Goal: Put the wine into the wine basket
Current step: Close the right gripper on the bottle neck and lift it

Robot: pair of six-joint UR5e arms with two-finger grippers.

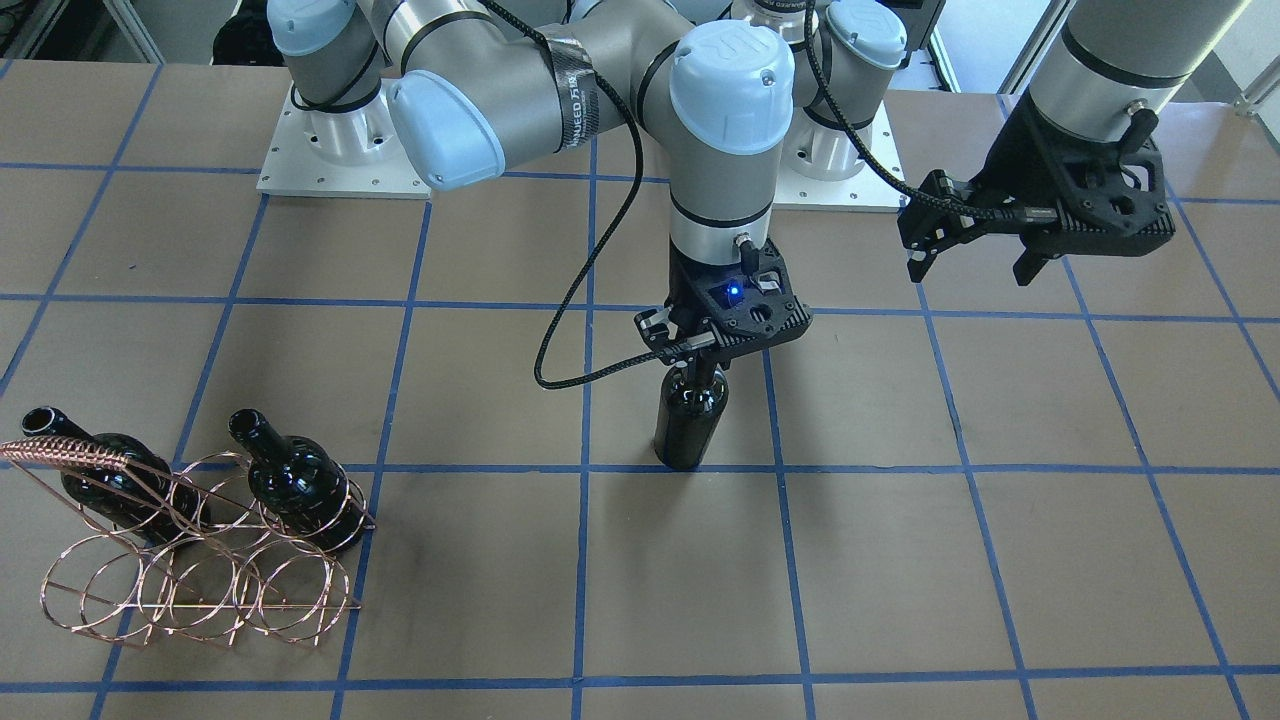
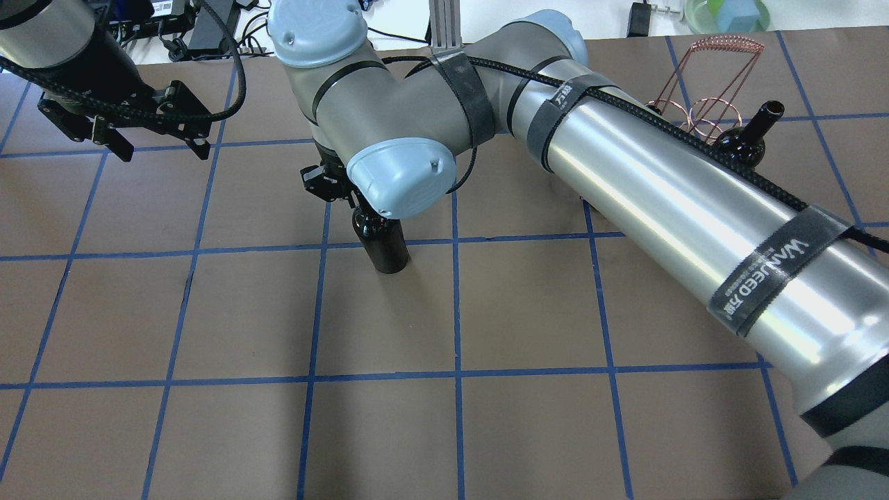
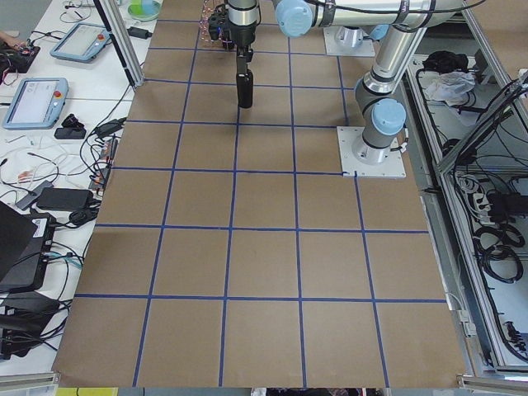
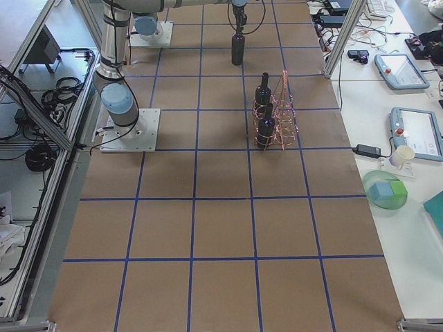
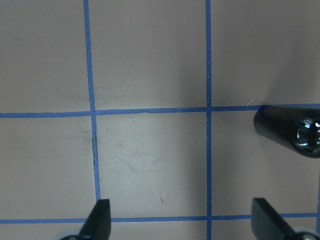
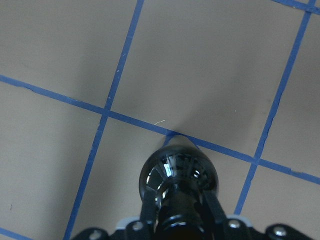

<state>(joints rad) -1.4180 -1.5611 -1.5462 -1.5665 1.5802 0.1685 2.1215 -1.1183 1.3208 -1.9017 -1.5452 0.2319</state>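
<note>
A glossy black wine bottle point(image 1: 688, 425) stands upright on the table near its middle; it also shows in the overhead view point(image 2: 384, 244). My right gripper point(image 1: 700, 365) is shut on its neck from above, and in the right wrist view the fingers point(image 6: 212, 207) clamp the neck of the bottle point(image 6: 179, 172). The copper wire wine basket point(image 1: 200, 570) stands on my right side of the table with two alike bottles point(image 1: 292, 480) point(image 1: 115, 480) in it. My left gripper point(image 1: 970, 275) hangs open and empty above the table, apart from the bottle.
The brown table surface point(image 1: 900, 560) carries a blue tape grid. Both arm bases point(image 1: 340, 150) sit on plates at the robot's edge. My right arm's long forearm point(image 2: 694, 229) crosses the overhead view and hides part of the basket point(image 2: 708, 76). Tablets and cables lie on side benches point(image 4: 408, 124).
</note>
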